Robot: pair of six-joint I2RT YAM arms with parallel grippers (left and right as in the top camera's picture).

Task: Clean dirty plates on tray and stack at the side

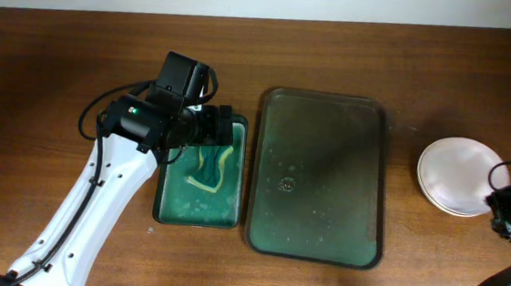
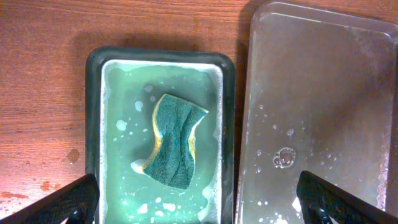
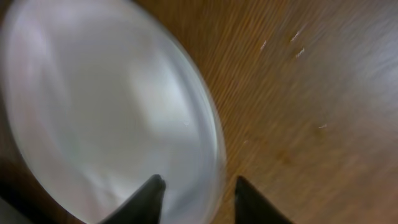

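The white plates sit stacked on the wood at the right, off the tray, and look plain white. The top plate fills about the left half of the blurred right wrist view. My right gripper is at the stack's lower right edge. Its fingers are apart, one over the plate and one outside the rim. The dark olive-grey tray lies in the middle, wet with suds and holding no plates. It also shows in the left wrist view. My left gripper hangs wide open over the green tray.
A small bright green tray with soapy water lies left of the dark tray, its rim showing in the left wrist view. A green-and-yellow sponge lies in it. Bare wood surrounds both trays.
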